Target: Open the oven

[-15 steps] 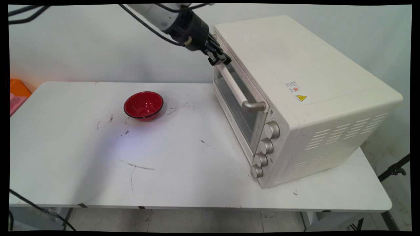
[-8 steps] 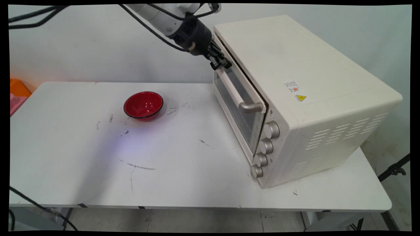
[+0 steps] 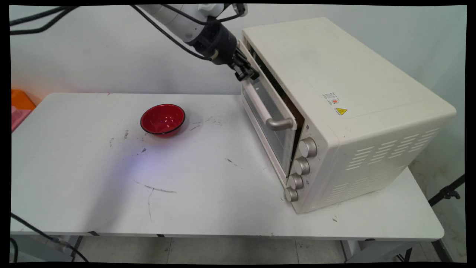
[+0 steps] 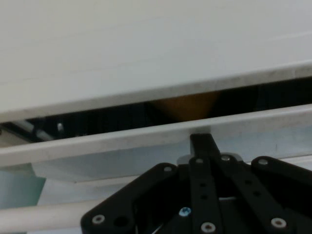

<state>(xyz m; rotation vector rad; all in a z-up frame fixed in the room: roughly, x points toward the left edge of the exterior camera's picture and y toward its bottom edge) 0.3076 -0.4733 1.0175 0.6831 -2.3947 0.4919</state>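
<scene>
The gripper (image 3: 246,73) sits at the top edge of the oven (image 3: 334,74) door (image 3: 275,137), at the end farthest from the camera. In the hand view its fingers look closed together, with the single tip (image 4: 202,141) lying in front of the door's top rim. It does not appear to clamp anything. The tip is hooked behind the handle (image 3: 277,124) and pulls on it.

The door is ajar. Its top leans away from the oven body, and a dark gap shows between them in both views. The oven stands on the right half of the desk (image 3: 208,201), with its front turned toward 9 o'clock.

The door looks hinged along its bottom edge, so I judge that its top rim travels on an arc, outward and down. A tip hooked behind the handle does well to follow the arc, not to drag straight out. It should also stay seated behind the handle, since the hold is shallow and at one corner, where the door could twist or slip off. The oven is light-looking and could slide on the desk if pulled hard.

Counted:
- one oven
- one door
- one handle
- four knobs (image 3: 308,147), in a column at 5 o'clock from the door
- one red bowl (image 3: 162,119), well apart at 9 o'clock from the oven
- one orange box (image 3: 20,100), at the far left edge
</scene>
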